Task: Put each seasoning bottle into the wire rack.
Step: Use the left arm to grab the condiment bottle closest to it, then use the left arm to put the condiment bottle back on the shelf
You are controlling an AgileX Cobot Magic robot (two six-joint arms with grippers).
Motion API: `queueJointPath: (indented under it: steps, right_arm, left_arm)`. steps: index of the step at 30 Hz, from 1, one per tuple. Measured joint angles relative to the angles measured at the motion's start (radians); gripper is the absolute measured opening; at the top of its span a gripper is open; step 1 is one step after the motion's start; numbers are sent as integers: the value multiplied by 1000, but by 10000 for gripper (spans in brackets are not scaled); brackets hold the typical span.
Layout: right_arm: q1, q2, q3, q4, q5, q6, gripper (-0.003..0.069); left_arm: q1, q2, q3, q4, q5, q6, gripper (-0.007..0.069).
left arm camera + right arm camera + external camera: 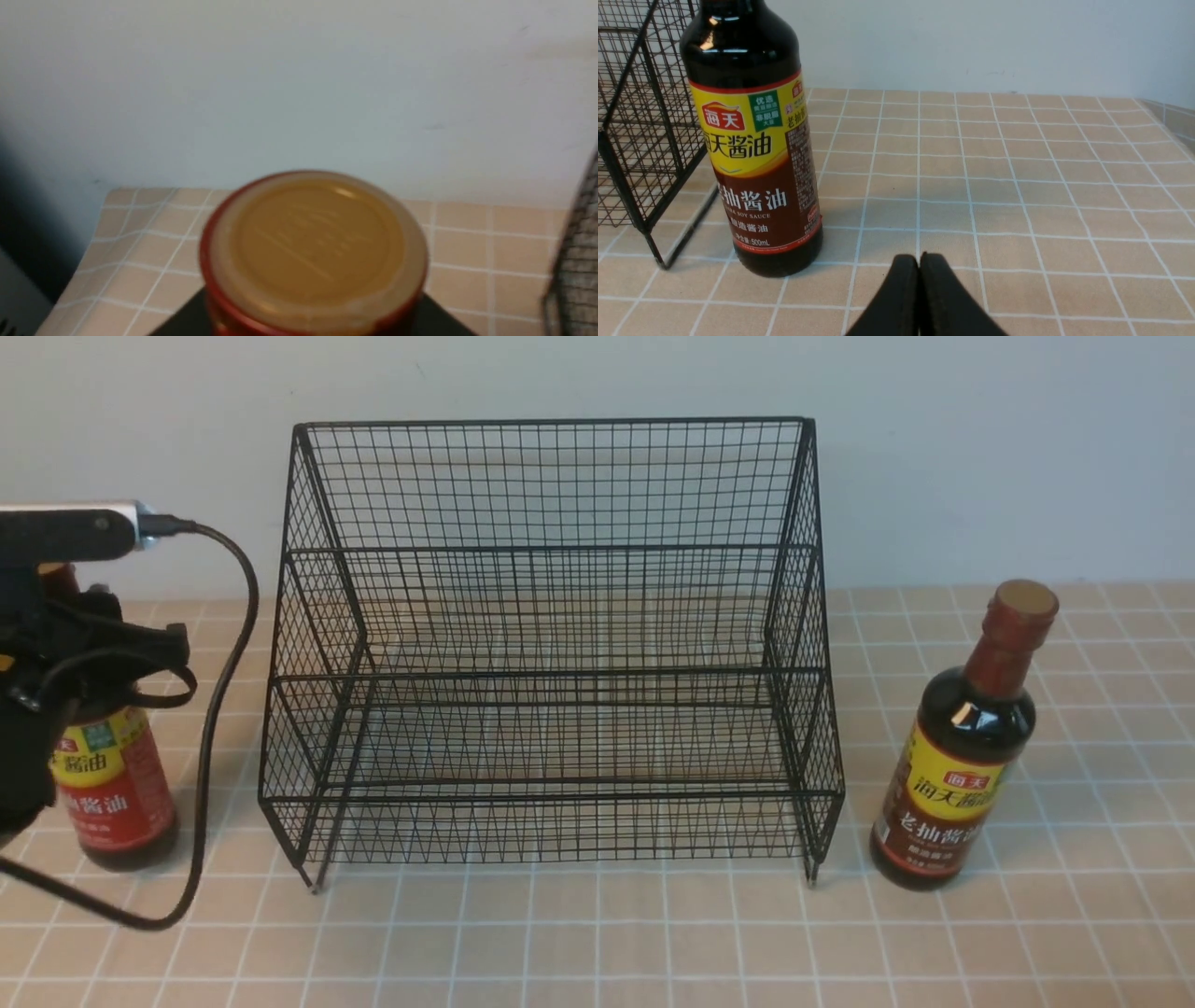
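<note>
The black wire rack [551,616] stands mid-table and holds no bottles. A soy-sauce bottle with a yellow-and-red label [117,784] stands left of it. My left gripper [140,663] is around this bottle's neck and shoulder, and its fingers are hidden. The left wrist view shows the tan cap [313,242] close up. A bottle with a yellow-and-brown label [962,756] stands right of the rack and also shows in the right wrist view [756,149]. My right gripper [919,261] is shut and empty, low over the table beside that bottle.
A black cable [219,709] loops from the left wrist camera through the air over the tiled tabletop [597,943] between the left bottle and the rack. A pale wall [980,448] runs close behind the rack. The table's left edge [88,252] lies near the left bottle.
</note>
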Motion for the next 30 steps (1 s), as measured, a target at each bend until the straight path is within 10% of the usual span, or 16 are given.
queueJointPath:
  steps: [18,30]
  right_arm:
    - [0,0,0,0,0,0,-13]
    - [0,0,0,-1,0,0,-13]
  left_arm:
    - [-20,-369,-320,34,235,44,255]
    - [-275,-187,-345,37,215,-36,255]
